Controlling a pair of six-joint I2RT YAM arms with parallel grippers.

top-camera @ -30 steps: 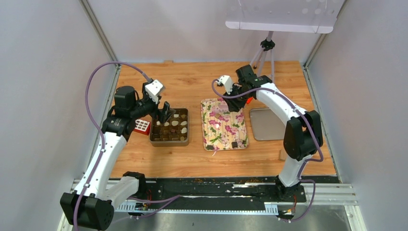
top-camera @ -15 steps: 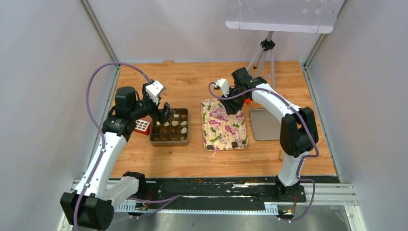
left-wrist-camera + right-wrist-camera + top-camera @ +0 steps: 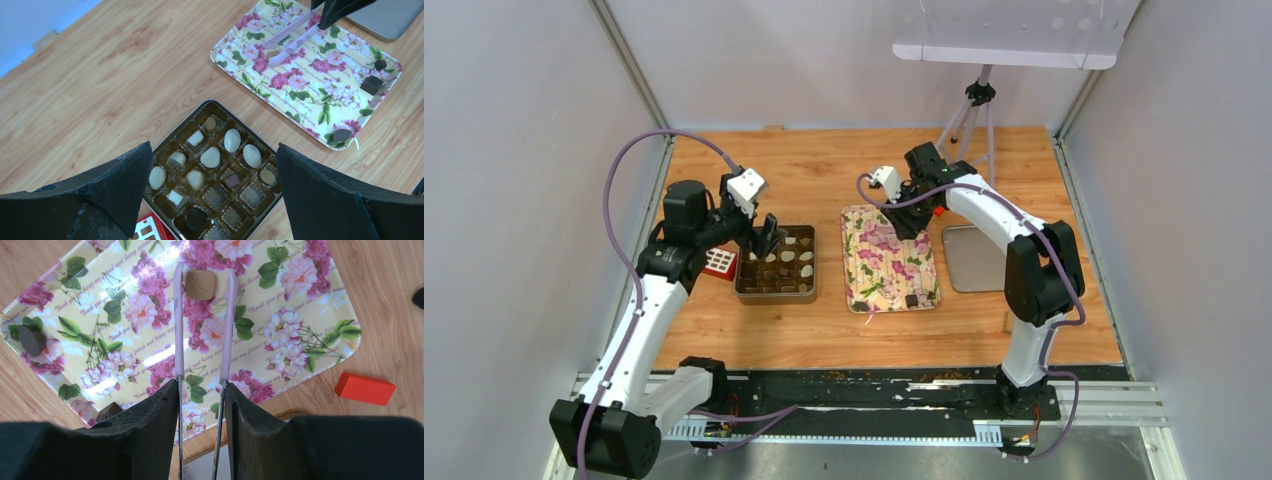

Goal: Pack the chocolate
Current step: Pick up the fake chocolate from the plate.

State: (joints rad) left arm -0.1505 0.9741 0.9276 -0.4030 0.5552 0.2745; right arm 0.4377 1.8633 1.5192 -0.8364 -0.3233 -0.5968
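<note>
1. Over the gold compartment box (image 3: 774,291), the left gripper (image 3: 764,235) is held with its jaws spread wide and nothing between them.
2. Cream, tan and dark chocolate pieces (image 3: 210,157) are seen in the box's compartments, one to a compartment. Several compartments at the near side are left unfilled.
3. A red grid card (image 3: 719,262) is seen just beside the box, on its left.
4. To the right of the box, a flowered tray (image 3: 874,285) is laid flat on the wooden table (image 3: 824,170), apart from the box.
5. Over the tray's far end, the right gripper (image 3: 200,387) is closed on a pair of lilac tongs (image 3: 177,315), gripped by their two arms.
6. A tan square chocolate (image 3: 201,284) is framed by the tong tips as it lies on the tray. The left tip is seen at its edge and a narrow gap is seen on the right, so a firm pinch cannot be confirmed.
7. Three dark pieces (image 3: 371,84) are left near the tray's front edge.
8. A red block (image 3: 365,388) is seen on the table beyond the tray, and a grey metal tray (image 3: 972,258) is placed to the right.
</note>
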